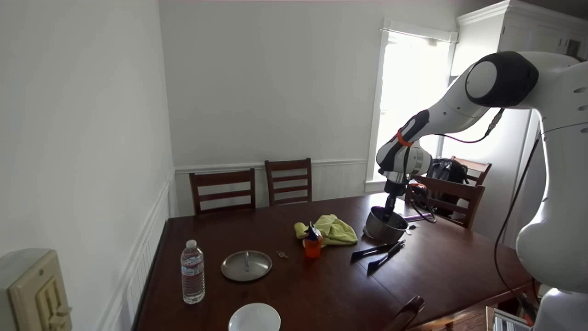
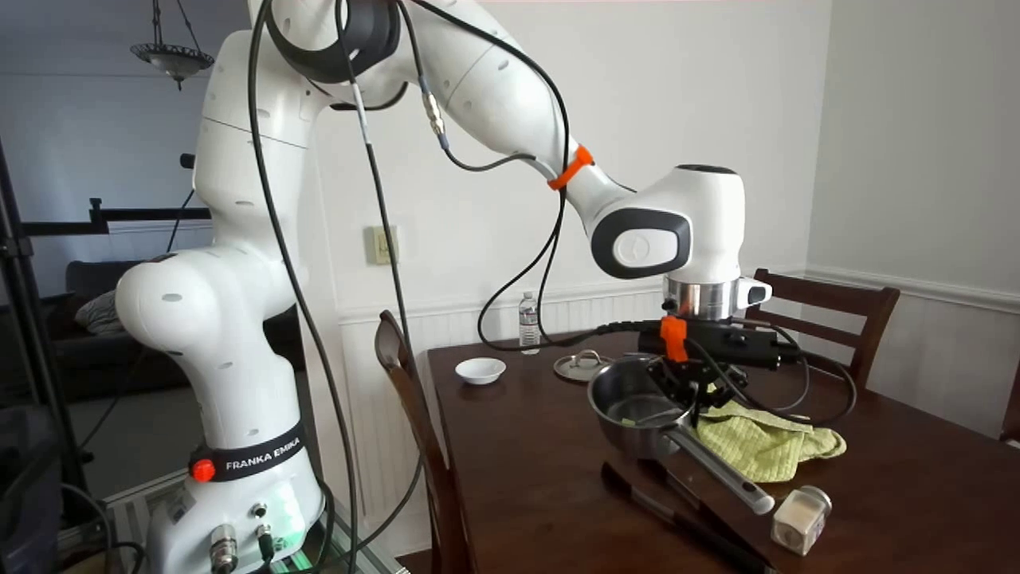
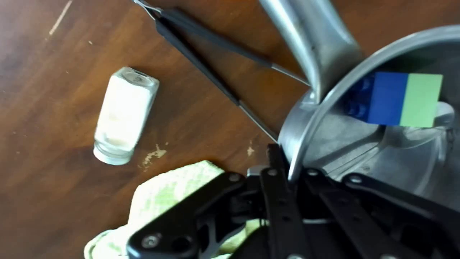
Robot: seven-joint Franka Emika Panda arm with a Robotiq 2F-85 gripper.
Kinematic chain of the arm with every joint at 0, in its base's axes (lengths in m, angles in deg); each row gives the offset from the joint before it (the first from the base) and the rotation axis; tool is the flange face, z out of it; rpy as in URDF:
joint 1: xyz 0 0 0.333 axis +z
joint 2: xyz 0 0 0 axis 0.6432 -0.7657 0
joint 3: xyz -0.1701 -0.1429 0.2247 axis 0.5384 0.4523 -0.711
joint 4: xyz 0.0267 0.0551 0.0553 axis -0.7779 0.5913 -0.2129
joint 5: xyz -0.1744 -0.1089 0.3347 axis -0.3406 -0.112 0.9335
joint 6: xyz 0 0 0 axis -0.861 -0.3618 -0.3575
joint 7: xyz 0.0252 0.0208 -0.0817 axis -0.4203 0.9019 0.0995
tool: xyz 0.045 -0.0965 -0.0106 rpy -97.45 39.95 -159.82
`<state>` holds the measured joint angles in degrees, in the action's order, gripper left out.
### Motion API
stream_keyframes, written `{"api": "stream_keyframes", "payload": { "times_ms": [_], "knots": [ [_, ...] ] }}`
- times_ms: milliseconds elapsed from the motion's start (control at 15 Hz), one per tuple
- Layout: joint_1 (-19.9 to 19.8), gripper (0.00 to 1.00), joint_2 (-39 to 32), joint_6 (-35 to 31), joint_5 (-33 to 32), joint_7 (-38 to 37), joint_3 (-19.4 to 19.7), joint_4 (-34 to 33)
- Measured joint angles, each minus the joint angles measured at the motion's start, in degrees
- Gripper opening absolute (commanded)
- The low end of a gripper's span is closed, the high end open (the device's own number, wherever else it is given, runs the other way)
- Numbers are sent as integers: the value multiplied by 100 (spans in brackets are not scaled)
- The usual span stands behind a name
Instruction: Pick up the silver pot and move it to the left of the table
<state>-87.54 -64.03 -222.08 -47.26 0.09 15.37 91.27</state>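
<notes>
Right up at the wrist camera are my black fingers (image 3: 276,162), and yeah, they're clamped on the side wall of the silver pot (image 1: 382,233): one finger inside, one outside, rim pinched in the middle. So the pot's in my grip, though whether its base touches the worktop (image 1: 330,289) I honestly can't tell. Inside it, on my inner finger's side, there's a blue and light green block (image 3: 395,99) plus some spoon-like metal utensil (image 3: 409,138). Close to the outer finger, a pair of black-handled tongs (image 3: 201,67) lies on the worktop, partly hidden by the pot in the wrist view. A bit further out on that same side is a glass jar (image 3: 124,113) with pale stuff in it. Right beside my fingers, and partly covered by them in the wrist view, there's a crumpled yellow-green cloth (image 3: 165,198). Past the cloth, going away from my fingers, an orange spray bottle (image 1: 313,247) stands upright. Well apart from my fingers on the worktop you've got a round metal lid (image 1: 245,273), a white bowl (image 1: 255,319) and a water bottle (image 1: 193,276), that last one standing up.
</notes>
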Motion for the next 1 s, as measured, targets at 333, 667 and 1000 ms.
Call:
{"api": "stream_keyframes", "payload": {
  "times_ms": [333, 667, 1000],
  "knots": [
    [477, 1, 165, 551, 17, 401, 241, 9],
    [733, 1, 5, 536, 263, 378, 482, 77],
    [1418, 1, 70, 534, 754, -86, 476, 239]
  ]
}}
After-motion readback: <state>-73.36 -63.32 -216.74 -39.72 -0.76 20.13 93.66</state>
